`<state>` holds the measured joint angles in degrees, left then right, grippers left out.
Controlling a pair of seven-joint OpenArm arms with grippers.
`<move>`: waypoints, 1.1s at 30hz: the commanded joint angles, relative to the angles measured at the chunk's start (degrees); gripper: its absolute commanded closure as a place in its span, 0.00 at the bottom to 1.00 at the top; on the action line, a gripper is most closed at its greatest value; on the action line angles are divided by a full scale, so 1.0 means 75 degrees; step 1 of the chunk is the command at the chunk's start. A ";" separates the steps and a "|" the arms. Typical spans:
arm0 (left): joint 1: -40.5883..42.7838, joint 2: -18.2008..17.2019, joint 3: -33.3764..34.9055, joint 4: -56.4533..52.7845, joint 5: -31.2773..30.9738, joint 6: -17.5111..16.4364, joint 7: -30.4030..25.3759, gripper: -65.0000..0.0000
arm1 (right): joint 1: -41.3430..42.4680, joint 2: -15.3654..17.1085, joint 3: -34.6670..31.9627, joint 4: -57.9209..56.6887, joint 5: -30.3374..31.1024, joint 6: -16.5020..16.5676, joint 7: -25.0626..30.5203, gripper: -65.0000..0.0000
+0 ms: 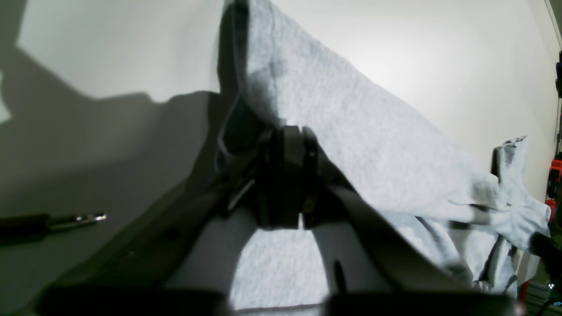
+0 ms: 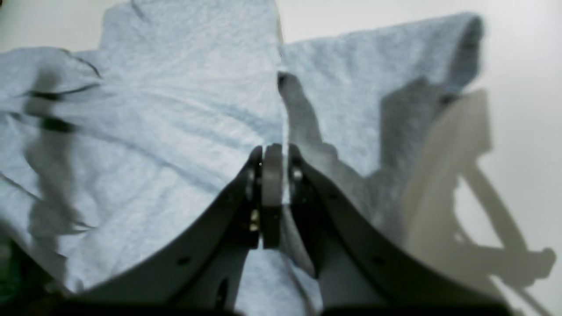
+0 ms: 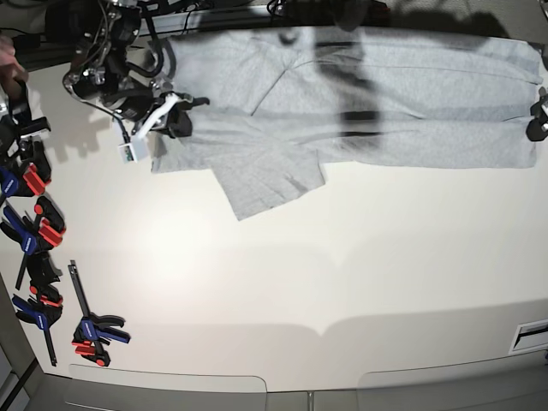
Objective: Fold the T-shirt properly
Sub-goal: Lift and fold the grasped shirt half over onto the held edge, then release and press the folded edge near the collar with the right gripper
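The light heather-grey T-shirt [image 3: 385, 103] is stretched across the far part of the white table, plain side showing, with one sleeve [image 3: 267, 181] spread toward the front. My right gripper [image 3: 178, 120] is shut on the shirt's left end; in the right wrist view [image 2: 272, 151] the fabric [image 2: 153, 123] is pinched between its fingertips. My left gripper [image 3: 538, 127] is at the shirt's right end, at the frame edge. In the left wrist view [image 1: 290, 131] it is shut on a fold of the shirt [image 1: 373, 140], which slopes away over the table.
Several blue, red and black clamps [image 3: 34, 231] lie along the table's left edge, one [image 3: 94, 330] near the front left corner. A dark tool with a metal tip [image 1: 66, 219] lies on the table beside the left gripper. The table [image 3: 325, 274] is white.
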<state>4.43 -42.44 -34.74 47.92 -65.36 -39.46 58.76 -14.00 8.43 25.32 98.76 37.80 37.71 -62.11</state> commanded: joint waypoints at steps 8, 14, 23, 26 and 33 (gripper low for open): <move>-0.0061 -0.0294 -0.0070 0.0117 -0.0134 -0.0072 -0.0239 0.76 | 0.0624 -0.0152 0.0047 0.0149 0.0152 -0.0023 0.0970 0.62; -0.0061 -0.0469 -0.0070 0.0117 -0.0918 -0.0072 -0.0239 0.74 | 0.1705 -0.0178 0.0035 0.0146 0.0108 -0.0017 0.0970 0.62; -0.0085 -0.0487 -0.0070 0.0131 -0.1119 -0.0072 -0.0472 0.55 | 0.2678 -0.0705 -0.0023 -0.0772 -0.1495 -0.0122 0.1711 0.49; -0.0085 -0.0487 -0.0070 0.0131 -0.1122 -0.0072 -0.0472 0.55 | 0.3118 -0.0694 -0.0166 -0.2107 -0.1495 -0.0125 0.1760 0.44; -0.0082 -0.0484 -0.0070 0.0131 -0.1096 -0.0072 -0.0469 0.55 | 0.4188 -0.0726 -0.0286 -0.4610 -0.1513 -0.0125 0.1725 0.44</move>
<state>4.25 -44.16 -34.83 48.07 -72.25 -39.46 55.81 16.10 2.72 23.33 63.24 25.56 36.16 -50.15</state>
